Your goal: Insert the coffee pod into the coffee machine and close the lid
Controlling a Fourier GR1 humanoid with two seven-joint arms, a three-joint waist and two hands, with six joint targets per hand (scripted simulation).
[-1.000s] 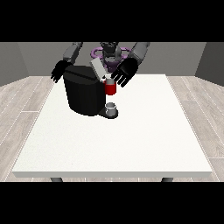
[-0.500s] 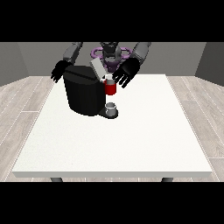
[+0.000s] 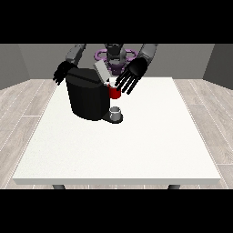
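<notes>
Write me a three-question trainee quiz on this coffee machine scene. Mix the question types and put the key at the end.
1. True or false: the lid of the coffee machine is raised.
2. Which best describes the hand at the view's right?
A. Fingers spread, above the red thing at the machine
B. Curled round the machine's lid
C. Flat on the table
3. Fill in: the hand at the view's left shows beside the machine's ____ edge, at the table's far side.

Key: 1 true. 2 A. 3 left.
</notes>
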